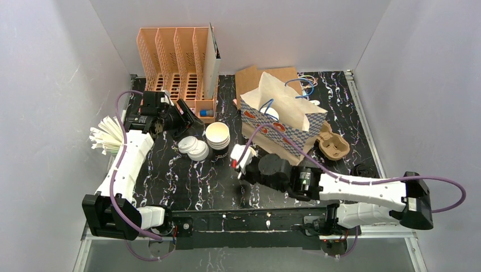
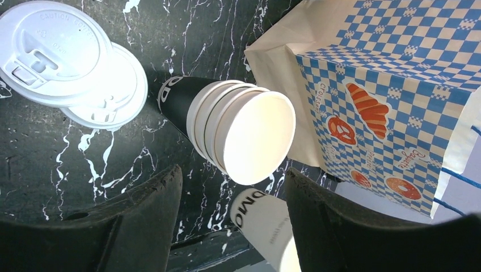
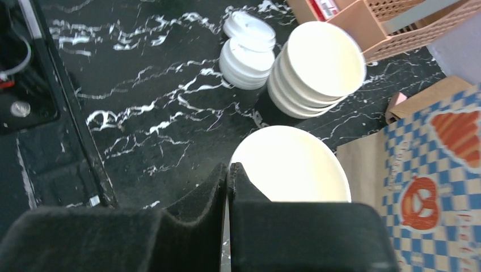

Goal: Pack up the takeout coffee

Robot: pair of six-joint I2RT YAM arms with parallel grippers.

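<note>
Right wrist, claw [image 3: 227, 170] pinching paper cup [image 3: 289, 164], nested cups [image 3: 317, 65] beyond

The top camera looks steeply down from above and behind the arm bases, far enough back to take in the whole table [image 1: 170, 181]. The left wrist camera sits low and close, facing a stack of cups [image 2: 244, 136] past the left pincer [image 2: 232, 175]. The right wrist camera looks down over the right pincer [image 3: 227, 170] at a single cup [image 3: 289, 164]. All three share the stack, lids [image 1: 194, 148] and bag [image 1: 281, 122].

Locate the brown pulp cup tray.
Top view, right half of the table: the brown pulp tray lies beside the right end of the checkered paper bag.
</note>
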